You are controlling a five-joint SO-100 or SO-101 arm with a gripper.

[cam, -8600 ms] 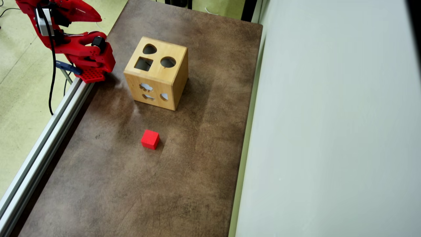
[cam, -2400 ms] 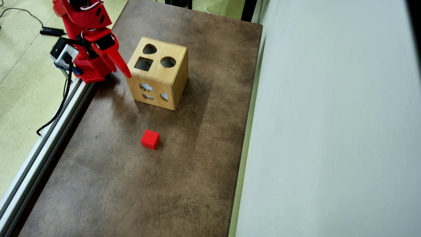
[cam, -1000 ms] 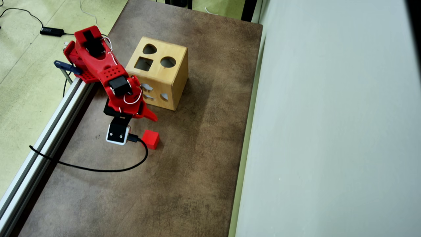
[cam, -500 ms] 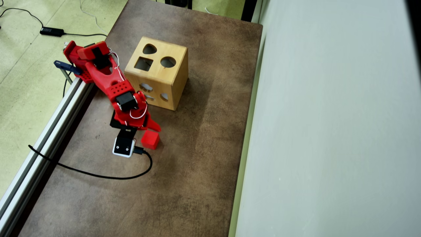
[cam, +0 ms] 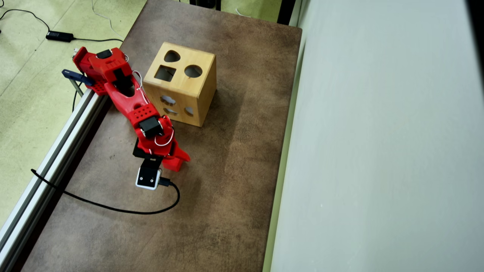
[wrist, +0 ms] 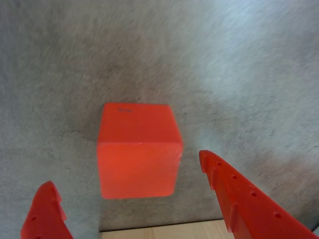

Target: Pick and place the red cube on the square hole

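In the wrist view the gripper (wrist: 127, 189) stands with its two red fingers (wrist: 239, 199) spread apart, one on each side of the single red cube (wrist: 138, 149), neither touching it. The cube rests on the brown table (cam: 227, 189), near the one wooden box (cam: 181, 85). The box top carries three cutouts, among them one square hole (cam: 165, 73).

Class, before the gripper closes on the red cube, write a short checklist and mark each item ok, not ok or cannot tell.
1. Gripper open: ok.
2. Red cube between the fingers in the wrist view: ok.
3. Fingers clear of cube sides: ok, gaps show.
4. Fingers low enough to grip: cannot tell.
5. Cube resting flat on the table: ok.
6. Square hole unobstructed: ok.
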